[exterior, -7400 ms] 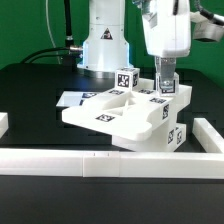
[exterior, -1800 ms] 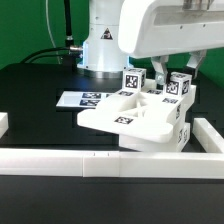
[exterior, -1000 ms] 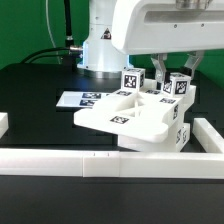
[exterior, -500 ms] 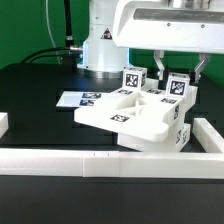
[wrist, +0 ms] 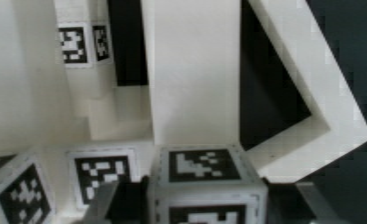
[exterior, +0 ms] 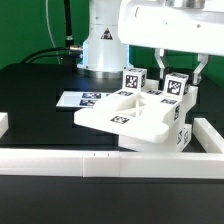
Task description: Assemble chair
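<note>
The partly built white chair (exterior: 120,118) lies on the black table in the exterior view, its broad panel facing up with tags on it. Two tagged legs stand up from it: one (exterior: 133,78) at the back and one (exterior: 178,86) toward the exterior view's right. My gripper (exterior: 180,80) hangs over the right leg with a dark finger on each side. In the wrist view that leg's tagged top (wrist: 201,168) fills the space between my fingers (wrist: 205,205), and the jaws lie against its sides. A bent white bar (wrist: 313,110) and a tagged post (wrist: 82,45) lie beyond.
The marker board (exterior: 82,99) lies flat behind the chair, at the foot of the robot base (exterior: 102,45). A low white border wall (exterior: 100,162) runs along the front and turns back at the exterior view's right (exterior: 212,135), close to the chair.
My hand has turned about the right leg, so the fingers now stand further to the exterior view's right. The chair has shifted to the exterior view's right, and the marker board has stayed where it was.
</note>
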You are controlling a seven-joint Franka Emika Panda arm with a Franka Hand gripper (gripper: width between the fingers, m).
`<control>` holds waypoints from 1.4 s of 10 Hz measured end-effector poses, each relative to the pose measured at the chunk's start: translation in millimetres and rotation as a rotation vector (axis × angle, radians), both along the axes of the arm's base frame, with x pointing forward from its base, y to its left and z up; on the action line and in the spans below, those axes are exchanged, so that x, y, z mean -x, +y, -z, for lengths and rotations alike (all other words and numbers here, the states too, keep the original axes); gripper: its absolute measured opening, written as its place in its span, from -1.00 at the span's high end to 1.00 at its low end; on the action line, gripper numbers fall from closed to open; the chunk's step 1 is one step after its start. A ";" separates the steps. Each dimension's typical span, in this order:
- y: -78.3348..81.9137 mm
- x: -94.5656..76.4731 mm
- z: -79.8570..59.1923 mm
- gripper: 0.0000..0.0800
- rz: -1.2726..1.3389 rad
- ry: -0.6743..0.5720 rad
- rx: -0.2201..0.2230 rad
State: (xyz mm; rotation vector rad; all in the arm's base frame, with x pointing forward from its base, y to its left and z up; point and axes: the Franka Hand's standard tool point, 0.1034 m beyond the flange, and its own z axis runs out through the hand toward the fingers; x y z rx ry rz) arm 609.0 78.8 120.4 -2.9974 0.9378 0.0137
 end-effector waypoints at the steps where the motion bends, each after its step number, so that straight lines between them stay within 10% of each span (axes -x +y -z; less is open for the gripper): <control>1: 0.0 -0.2 0.1 0.29 0.099 -0.001 -0.001; 6: 1.6 -4.6 0.7 0.29 0.637 -0.052 -0.102; 14: 6.3 -5.6 0.5 0.08 0.979 -0.026 -0.122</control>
